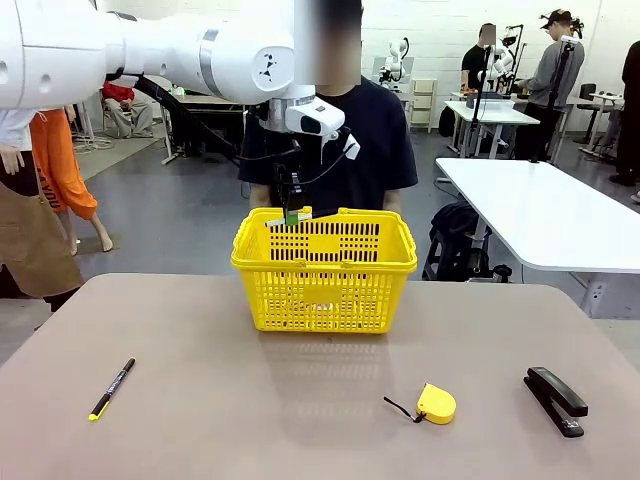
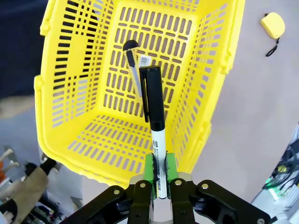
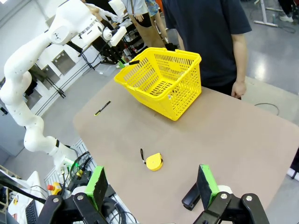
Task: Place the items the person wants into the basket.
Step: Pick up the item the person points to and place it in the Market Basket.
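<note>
One marker [image 2: 158, 140], cap fwd, pinched tight in left claw [image 2: 160, 171] above yellow basket [image 1: 325, 264] at far edge of table [image 1: 250, 400]. If released this close to rim, it may clip it & fall outside.

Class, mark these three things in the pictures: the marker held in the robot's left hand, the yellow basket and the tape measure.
marker [image 2: 157, 142], left wrist view, on its white barrel.
basket [image 1: 325, 285], front view, on its near slotted wall.
tape measure [image 1: 437, 403], front view, on its yellow case.
</note>
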{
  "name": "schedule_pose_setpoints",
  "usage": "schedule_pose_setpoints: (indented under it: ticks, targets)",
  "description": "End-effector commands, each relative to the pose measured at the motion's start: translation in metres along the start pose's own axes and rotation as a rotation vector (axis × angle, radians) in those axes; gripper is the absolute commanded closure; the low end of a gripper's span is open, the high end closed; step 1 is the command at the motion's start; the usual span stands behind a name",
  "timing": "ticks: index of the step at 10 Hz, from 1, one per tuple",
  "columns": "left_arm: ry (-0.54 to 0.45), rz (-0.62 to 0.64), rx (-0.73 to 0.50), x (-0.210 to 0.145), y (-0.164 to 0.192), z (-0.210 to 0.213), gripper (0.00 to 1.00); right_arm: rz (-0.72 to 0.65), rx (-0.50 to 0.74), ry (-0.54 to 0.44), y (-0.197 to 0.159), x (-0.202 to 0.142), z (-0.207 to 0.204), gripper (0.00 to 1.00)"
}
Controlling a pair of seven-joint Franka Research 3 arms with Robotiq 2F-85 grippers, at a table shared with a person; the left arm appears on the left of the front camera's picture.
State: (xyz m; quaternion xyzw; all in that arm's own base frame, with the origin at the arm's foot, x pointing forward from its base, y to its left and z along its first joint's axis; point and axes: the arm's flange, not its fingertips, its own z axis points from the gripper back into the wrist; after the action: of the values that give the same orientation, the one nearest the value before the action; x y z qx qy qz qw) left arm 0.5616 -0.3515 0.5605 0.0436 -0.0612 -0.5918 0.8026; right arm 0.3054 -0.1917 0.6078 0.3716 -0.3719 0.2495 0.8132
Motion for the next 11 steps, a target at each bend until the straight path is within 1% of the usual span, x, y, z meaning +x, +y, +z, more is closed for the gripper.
schedule_pose_setpoints:
  ticks: [1, 4, 6, 7, 10, 11]
  targets:
    - [0.010, -0.067, 0.067, 0.003, 0.002, -0.012, 0.89, 0.013, 0.017, -0.029, -0.001, 0.002, 0.000, 0.00]
    - [0.036, -0.098, 0.060, 0.015, 0.017, -0.044, 0.89, 0.013, 0.017, -0.029, -0.001, 0.002, 0.000, 0.00]
    - [0.030, -0.105, 0.058, 0.021, 0.029, -0.063, 0.89, 0.013, 0.017, -0.029, -0.001, 0.002, 0.000, 0.00]
    - [0.035, -0.103, 0.033, 0.023, 0.039, -0.075, 0.89, 0.013, 0.017, -0.029, -0.001, 0.002, 0.000, 0.00]
    - [0.071, -0.113, -0.038, 0.034, 0.054, -0.107, 0.89, 0.013, 0.017, -0.029, -0.001, 0.002, 0.000, 0.00]
    - [0.072, -0.109, -0.044, 0.036, 0.052, -0.112, 0.89, 0.013, 0.017, -0.029, -0.001, 0.002, 0.000, 0.00]
